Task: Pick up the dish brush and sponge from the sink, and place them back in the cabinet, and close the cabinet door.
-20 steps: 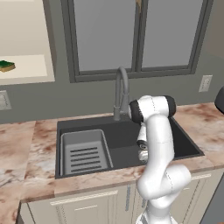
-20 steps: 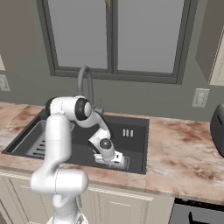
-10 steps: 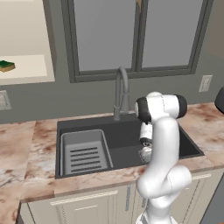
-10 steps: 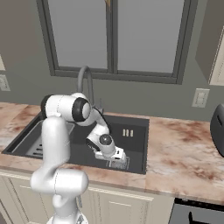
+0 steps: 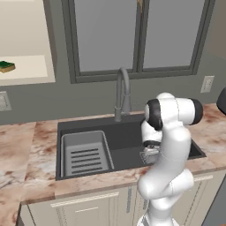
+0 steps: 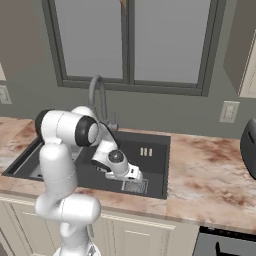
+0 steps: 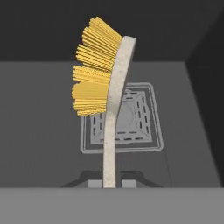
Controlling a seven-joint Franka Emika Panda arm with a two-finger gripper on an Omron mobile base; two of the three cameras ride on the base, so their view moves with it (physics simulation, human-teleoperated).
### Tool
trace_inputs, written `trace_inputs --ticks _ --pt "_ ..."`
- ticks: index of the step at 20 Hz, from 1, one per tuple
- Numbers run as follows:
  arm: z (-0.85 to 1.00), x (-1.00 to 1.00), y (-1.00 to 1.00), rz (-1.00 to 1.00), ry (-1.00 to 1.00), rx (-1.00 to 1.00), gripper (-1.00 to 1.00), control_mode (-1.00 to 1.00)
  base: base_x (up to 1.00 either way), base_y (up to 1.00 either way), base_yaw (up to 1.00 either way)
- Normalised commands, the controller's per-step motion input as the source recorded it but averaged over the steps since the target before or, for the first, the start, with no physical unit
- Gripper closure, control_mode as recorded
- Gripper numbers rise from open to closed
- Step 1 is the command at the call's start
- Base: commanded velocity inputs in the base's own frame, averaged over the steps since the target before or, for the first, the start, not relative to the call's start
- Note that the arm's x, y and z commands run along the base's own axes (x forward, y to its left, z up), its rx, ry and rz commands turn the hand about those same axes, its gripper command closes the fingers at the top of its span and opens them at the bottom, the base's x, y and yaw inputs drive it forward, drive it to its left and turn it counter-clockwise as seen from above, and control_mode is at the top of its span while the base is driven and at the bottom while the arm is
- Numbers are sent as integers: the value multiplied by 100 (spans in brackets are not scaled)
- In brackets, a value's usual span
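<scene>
Sponge [image 5: 6, 66] lying far left on the pale shelf of the open cabinet [image 5: 26, 75], green face up, well apart from everything else. Moving right, ribbed drainer tray [image 5: 84, 155] sitting in the left part of the sink [image 5: 128, 137], with the grey arched faucet [image 5: 122, 93] rising behind the basin at the middle. Further right, reaching down into the right part of the basin, with the gripper [image 7: 109, 183] closed tight on the dish brush [image 7: 111, 118] at the lower end of its cream handle. Seen along the hand, standing up from between the fingertips, handle curving slightly, yellow bristles fanning to the left of the head. Hanging above the square drain grate [image 7: 122, 122] in the dark sink floor, clear of it. At the far right, marbled counter [image 6: 210, 170] running on beside the sink, a wall outlet [image 6: 229, 111] above it.
</scene>
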Motion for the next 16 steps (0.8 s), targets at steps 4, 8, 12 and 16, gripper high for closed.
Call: trace_inputs --ticks 4,8,12,16 --pt "61 -8 0 0 -1 0 100 -100 0 0 0" --pt "64 -3 -1 0 0 0 100 -100 0 0 0" --pt "64 0 -2 0 0 0 100 -100 0 0 0" --pt "64 0 -3 0 0 0 100 -100 0 0 0"
